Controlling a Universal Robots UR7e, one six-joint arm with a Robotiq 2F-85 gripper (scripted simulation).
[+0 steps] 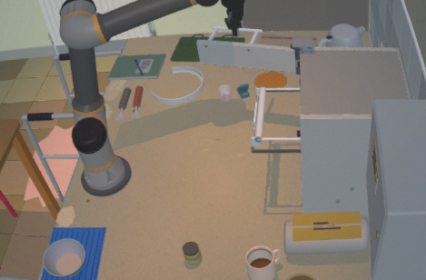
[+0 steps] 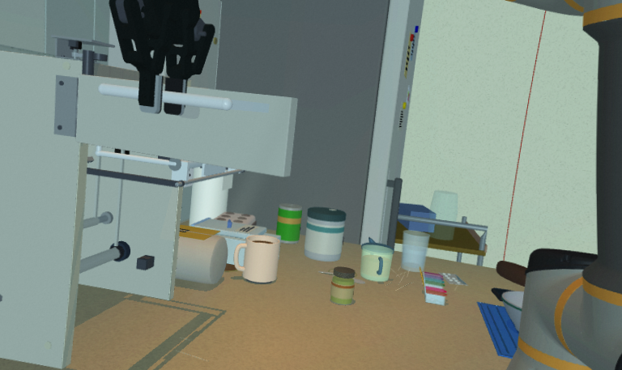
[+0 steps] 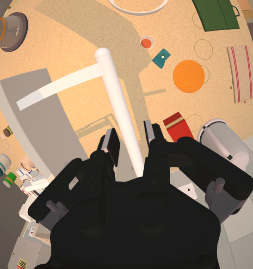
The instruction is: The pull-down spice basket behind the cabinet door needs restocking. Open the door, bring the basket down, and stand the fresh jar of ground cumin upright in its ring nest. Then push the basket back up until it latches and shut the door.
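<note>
The white bar handle [image 3: 118,105] [image 2: 165,97] of the cabinet door [image 1: 245,55] runs between my fingers. My gripper [image 3: 129,136] [image 2: 160,101] [image 1: 234,28] is open around it and holds nothing. The door [image 2: 183,128] stands swung out from the cabinet [image 1: 352,82]. The pull-down basket frame [image 1: 273,119] sticks out of the cabinet front, its rail [image 2: 137,158] just below the door. The cumin jar [image 1: 191,254] [image 2: 343,285] stands upright on the table, far from my gripper, near the front edge.
Behind the door are a green folder [image 1: 193,45] and a kettle [image 1: 345,34]. An orange coaster [image 3: 188,76], a teal block [image 3: 161,58] and a small cup [image 3: 147,42] lie under the door. A coffee mug [image 1: 261,262] and bread box [image 1: 326,232] stand near the jar.
</note>
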